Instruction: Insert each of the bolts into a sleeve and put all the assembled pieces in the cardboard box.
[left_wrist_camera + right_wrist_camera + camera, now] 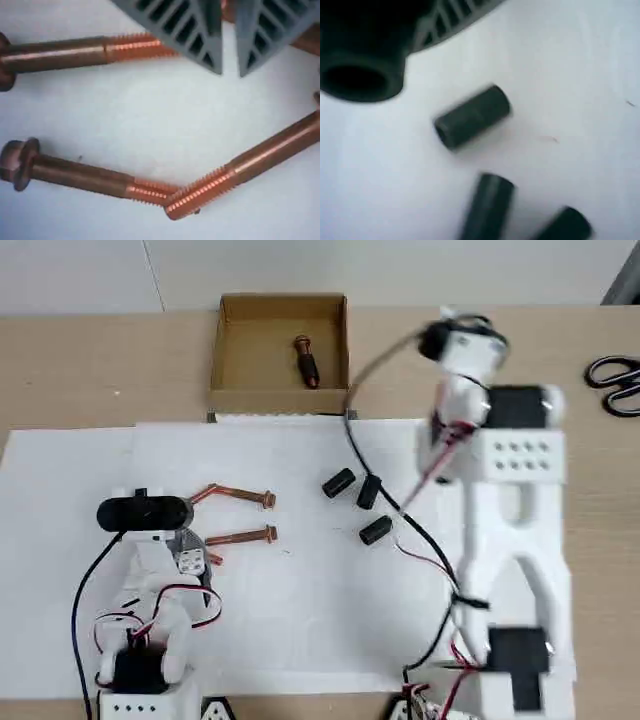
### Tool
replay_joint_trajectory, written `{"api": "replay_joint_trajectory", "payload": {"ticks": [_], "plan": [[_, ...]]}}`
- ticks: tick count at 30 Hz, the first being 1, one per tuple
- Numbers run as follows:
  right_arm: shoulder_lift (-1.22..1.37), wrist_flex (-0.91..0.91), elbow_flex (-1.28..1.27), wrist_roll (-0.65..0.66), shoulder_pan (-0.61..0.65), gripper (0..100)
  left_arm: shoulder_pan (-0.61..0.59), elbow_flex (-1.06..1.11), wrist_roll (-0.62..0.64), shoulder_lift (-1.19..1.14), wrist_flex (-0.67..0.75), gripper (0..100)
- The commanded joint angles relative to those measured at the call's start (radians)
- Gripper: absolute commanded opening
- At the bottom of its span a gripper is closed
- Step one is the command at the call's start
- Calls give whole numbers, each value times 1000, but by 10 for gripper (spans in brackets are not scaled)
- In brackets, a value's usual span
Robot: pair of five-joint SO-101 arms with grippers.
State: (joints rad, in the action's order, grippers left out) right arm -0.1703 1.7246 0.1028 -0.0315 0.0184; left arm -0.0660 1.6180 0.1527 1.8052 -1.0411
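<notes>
Looking down on a tan wooden table (90, 360) with a flat white paper sheet (300, 620) spread over it.

Holding nothing in the left gripper (230, 62), grey ribbed wedge-shaped fingers (185, 25) pinching in to a thin slit with copper showing in that slit (a stub also poking out beside the gripper in the high view). Hanging low over the paper's left half, just above the loose bolts (75, 172). Counting four of these: smooth copper shanks, threaded ends, flanged heads. Two touching at the thread tips in a shallow V, a third lying apart with its threads running under a finger.

Gripping a black tubular held sleeve (360, 75) in the right gripper (440, 465), round hollow bore facing the wrist camera, a grey ribbed finger (455, 15) pressing against it. Hovering over the paper just right of the loose sleeves (369, 492). Counting three: short matte black cylinders lying on their sides near mid-paper, close together.

Sitting just beyond the paper's far edge: an open, low-walled brown cardboard box (255, 350), holding one assembled piece (306, 360), a copper bolt pushed into a dark sleeve.

Lying at the table's right edge: black-handled scissors (615, 380).
</notes>
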Motion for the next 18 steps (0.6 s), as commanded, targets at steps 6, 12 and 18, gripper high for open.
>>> {"api": "replay_joint_trajectory", "payload": {"ticks": [6,12,18], "plan": [[-223,-35,-298,-9,-202,6,25,-352,-2,-78,-91,8],[-321,-113,-440,-6,-295,6,52,-656,0,-402,-199,7],[-390,-153,-569,-6,-377,5,52,-1007,-6,-827,-408,6]]}}
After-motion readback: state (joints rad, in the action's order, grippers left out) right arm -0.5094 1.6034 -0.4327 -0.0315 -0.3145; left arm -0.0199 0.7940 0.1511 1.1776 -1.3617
